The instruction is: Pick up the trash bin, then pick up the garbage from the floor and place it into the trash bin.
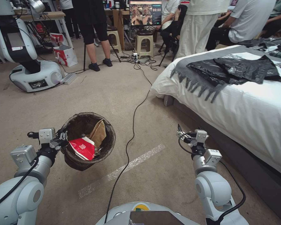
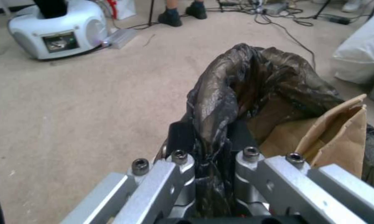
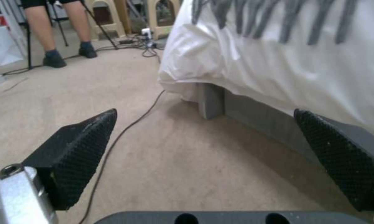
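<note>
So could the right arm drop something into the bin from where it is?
Probably yes. The right gripper hangs open and empty over bare carpet, and the bin, held up by the left gripper at its rim, has an uncovered mouth. Only a thin cable on the floor lies between.

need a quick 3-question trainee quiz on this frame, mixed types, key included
1. True or false: the left gripper is clamped on the rim of the trash bin.
2. The right gripper is: A) holding a bottle B) open and empty above the floor C) shut on the black cable.
3. Fill in: inside the bin lie a red packet and a tan ____.

Key
1. True
2. B
3. paper bag
</note>
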Robot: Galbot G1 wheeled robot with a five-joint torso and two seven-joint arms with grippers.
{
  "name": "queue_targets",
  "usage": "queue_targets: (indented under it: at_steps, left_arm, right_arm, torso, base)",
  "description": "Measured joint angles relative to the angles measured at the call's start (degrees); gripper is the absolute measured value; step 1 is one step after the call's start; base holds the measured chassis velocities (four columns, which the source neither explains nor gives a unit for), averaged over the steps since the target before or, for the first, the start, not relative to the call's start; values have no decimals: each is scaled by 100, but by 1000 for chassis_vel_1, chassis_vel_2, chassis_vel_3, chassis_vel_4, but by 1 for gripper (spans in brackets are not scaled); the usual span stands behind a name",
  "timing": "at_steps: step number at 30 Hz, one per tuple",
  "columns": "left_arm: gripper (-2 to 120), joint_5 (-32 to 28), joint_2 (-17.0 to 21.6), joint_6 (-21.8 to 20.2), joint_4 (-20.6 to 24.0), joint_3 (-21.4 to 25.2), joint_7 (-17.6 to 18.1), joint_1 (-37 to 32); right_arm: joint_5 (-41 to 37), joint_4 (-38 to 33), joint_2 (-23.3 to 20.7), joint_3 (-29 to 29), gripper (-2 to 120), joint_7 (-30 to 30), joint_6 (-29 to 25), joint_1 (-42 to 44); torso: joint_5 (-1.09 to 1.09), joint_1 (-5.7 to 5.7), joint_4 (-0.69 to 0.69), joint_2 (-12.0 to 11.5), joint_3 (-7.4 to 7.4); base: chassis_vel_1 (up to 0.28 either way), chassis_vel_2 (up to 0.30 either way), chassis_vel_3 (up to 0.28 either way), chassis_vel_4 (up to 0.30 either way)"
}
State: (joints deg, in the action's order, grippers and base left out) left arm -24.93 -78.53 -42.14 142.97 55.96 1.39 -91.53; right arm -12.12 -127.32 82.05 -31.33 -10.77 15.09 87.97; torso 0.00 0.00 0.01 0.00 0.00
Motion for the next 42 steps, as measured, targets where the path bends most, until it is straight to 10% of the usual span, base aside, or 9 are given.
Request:
queue_targets:
  at_steps: [42]
  left_arm:
    - [7,-51,-8,0,-113,69,-3,48]
  right_arm:
    - [16,61,-3,6,100,8,-26,-16]
  torso:
    - [0,0,0,0,0]
  base:
    - [54,52,52,54]
